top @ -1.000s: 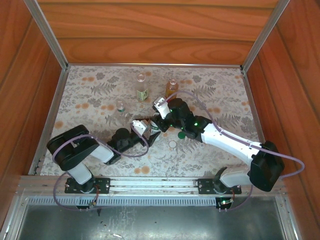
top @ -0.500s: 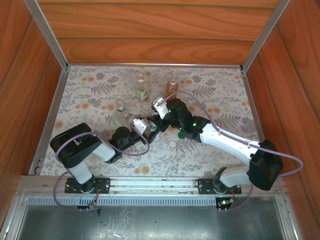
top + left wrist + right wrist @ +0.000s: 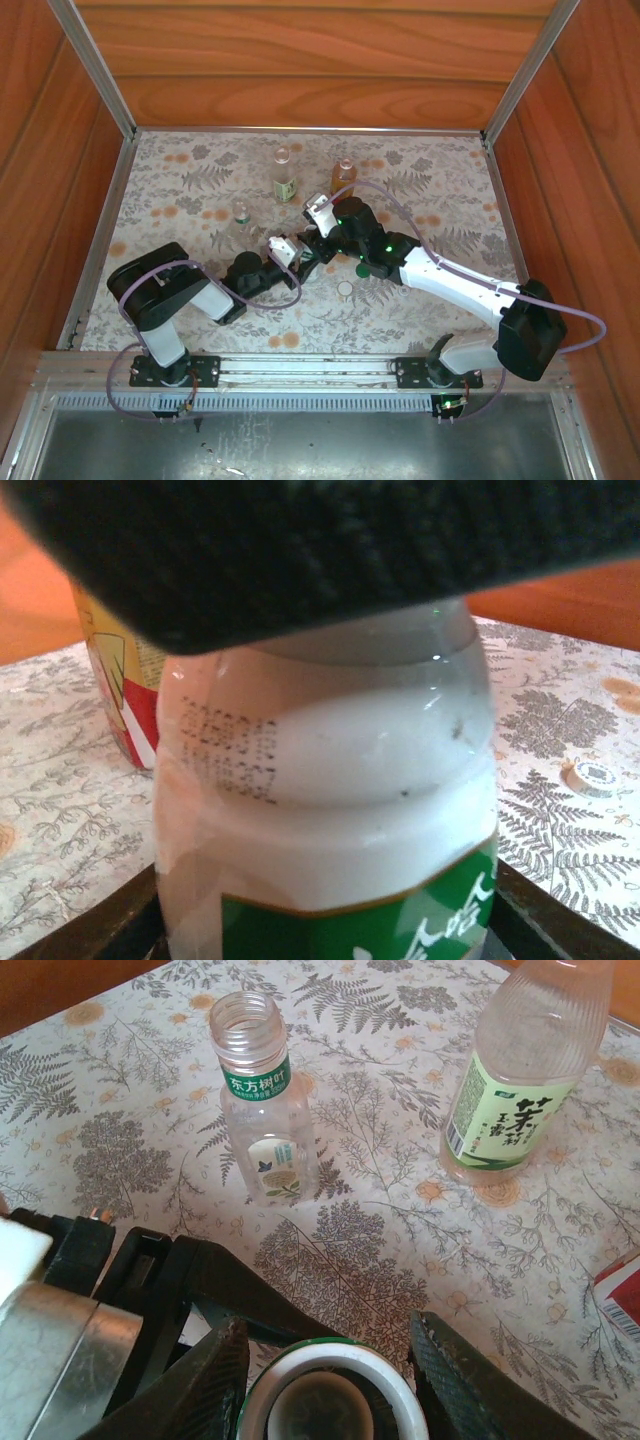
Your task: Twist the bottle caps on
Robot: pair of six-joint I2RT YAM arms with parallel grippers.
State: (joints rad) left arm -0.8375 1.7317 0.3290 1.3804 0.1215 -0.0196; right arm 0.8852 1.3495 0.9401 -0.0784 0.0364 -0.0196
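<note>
right gripper (image 3: 335, 1385) clamps white bottle (image 3: 330, 780) at its top rim. left gripper (image 3: 300, 253) straddles the bottle's body; cannot tell if gripping. white cap (image 3: 590, 777) near the bottle.

Four bottles (image 3: 285, 185); three loose caps (image 3: 345, 288).
</note>
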